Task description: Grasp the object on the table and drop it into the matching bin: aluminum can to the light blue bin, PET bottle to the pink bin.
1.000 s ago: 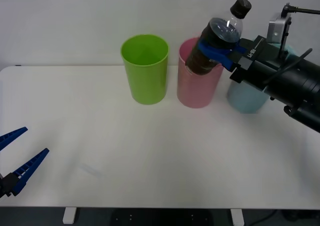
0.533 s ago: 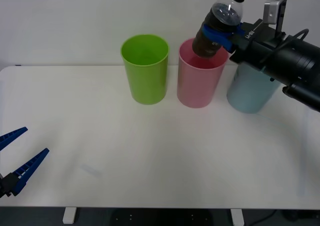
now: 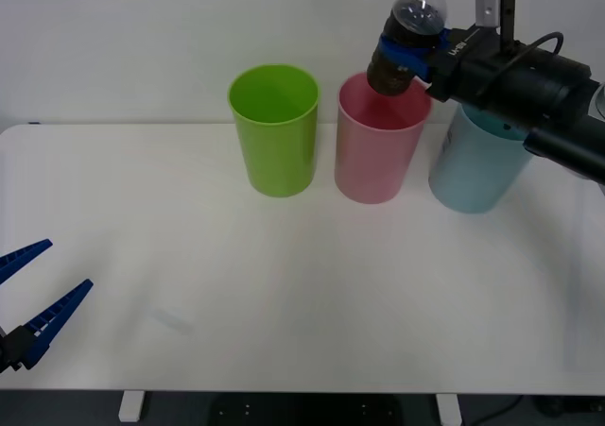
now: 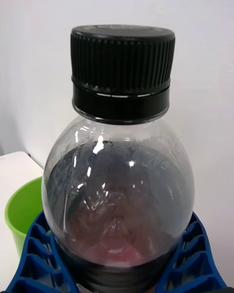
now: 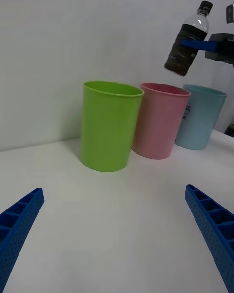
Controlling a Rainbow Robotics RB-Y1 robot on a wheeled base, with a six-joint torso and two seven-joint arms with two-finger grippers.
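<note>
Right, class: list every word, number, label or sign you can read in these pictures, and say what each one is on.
None can be read.
Light blue bin: small dark mark on its side, too small to read.
Right gripper, shut on the PET bottle above the pink bin: white lettering on its black body, too blurred to read.

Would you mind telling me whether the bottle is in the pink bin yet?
Not yet. The bottle hangs tilted above the pink bin, clamped in the right gripper.
</note>
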